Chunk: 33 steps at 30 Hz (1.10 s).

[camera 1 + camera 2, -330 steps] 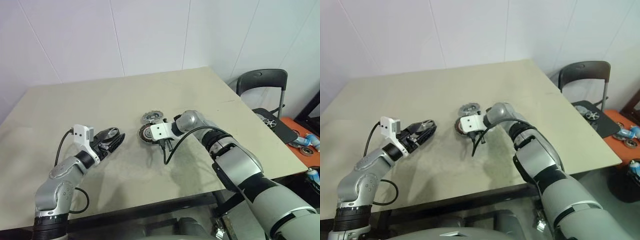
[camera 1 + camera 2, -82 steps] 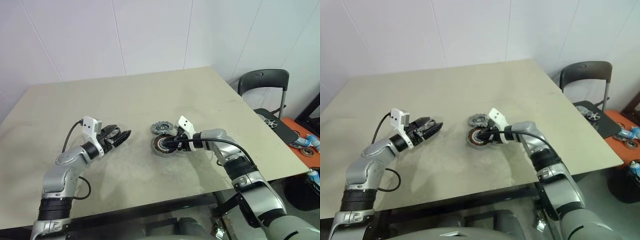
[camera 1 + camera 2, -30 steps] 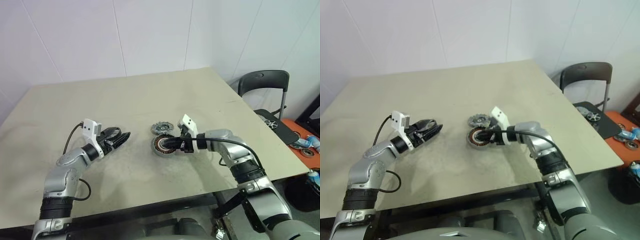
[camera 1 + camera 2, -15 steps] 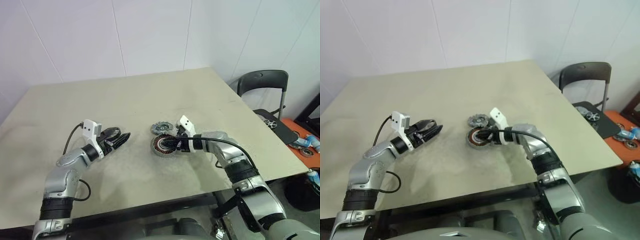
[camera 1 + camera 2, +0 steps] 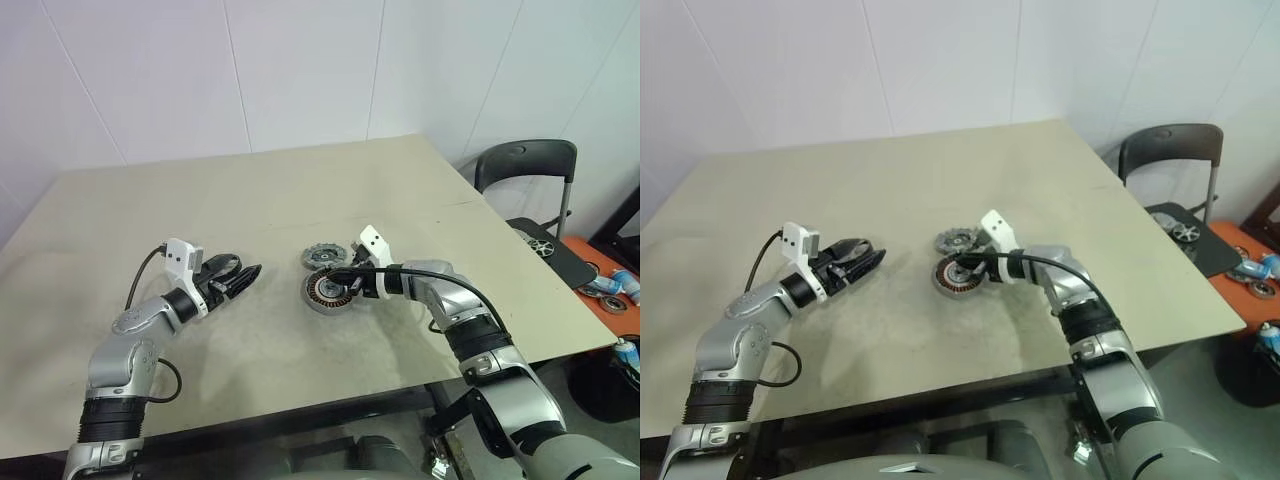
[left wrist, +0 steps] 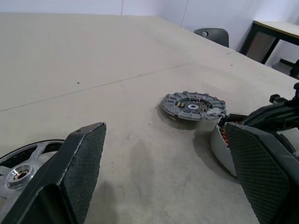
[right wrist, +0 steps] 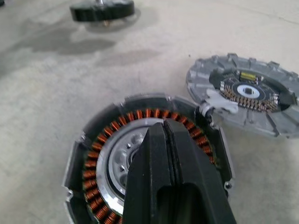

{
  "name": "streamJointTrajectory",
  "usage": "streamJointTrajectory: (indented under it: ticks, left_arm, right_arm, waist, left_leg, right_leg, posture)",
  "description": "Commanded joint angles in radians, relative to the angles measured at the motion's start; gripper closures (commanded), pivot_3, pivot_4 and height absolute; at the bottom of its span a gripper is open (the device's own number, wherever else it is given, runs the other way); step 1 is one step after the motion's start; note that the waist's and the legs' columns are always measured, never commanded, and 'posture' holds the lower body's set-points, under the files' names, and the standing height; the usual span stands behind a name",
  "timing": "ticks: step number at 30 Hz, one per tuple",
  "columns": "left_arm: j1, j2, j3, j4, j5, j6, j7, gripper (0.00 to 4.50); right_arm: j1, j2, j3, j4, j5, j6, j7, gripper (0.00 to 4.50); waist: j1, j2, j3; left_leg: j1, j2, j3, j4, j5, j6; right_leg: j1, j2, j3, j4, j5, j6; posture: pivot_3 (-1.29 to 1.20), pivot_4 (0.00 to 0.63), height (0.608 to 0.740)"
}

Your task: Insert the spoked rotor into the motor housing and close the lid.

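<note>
Nothing seated yet: the spoked rotor [image 6: 21,165] lies beside the left gripper [image 5: 243,276]'s spread fingers, the right gripper [image 7: 161,135] is pinched empty over the motor housing [image 7: 140,161], the lid [image 7: 245,93] beside it.

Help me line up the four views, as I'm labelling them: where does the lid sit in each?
Left eye view: the lid lies near the middle, just behind the motor housing.
Right eye view: the lid is again just behind the housing.
Left wrist view: the lid lies flat beside the housing's rim.
Right wrist view: the lid lies close beside the housing.
Shared landmark: the housing's copper windings.
</note>
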Motion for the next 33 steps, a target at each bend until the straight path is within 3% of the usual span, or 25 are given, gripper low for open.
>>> streamJointTrajectory:
  ticks: [1,16,33]
  left_arm:
    - [-0.017,0.005,0.007,-0.019,-0.007,-0.003,-0.003,0.18]
    - [-0.026,0.001,0.004,-0.006,0.000,-0.010,0.000,0.18]
    - [-0.030,-0.002,0.003,-0.001,0.002,-0.011,-0.002,0.18]
  right_arm:
    - [0.001,0.001,0.008,-0.010,-0.016,-0.032,-0.001,4.49]
    - [0.085,-0.050,0.117,-0.081,-0.090,-0.103,0.082,4.49]
    - [-0.066,0.074,-0.140,-0.007,0.103,0.088,-0.056,4.49]
  waist:
    - [0.001,0.000,0.000]
    - [0.001,0.000,0.000]
    - [0.001,0.000,0.000]
  left_leg:
    - [0.000,0.000,0.000,0.000,0.000,0.000]
    - [0.001,0.000,0.000,0.000,0.000,0.000]
    - [0.001,0.000,0.000,0.000,0.000,0.000]
  right_leg:
    - [0.000,0.000,0.000,0.000,0.000,0.000]
    - [0.001,0.000,0.000,0.000,0.000,0.000]
    - [0.000,0.000,0.000,0.000,0.000,0.000]
  posture:
    - [0.00,0.000,0.740]
    - [0.00,0.000,0.740]
    - [0.00,0.000,0.740]
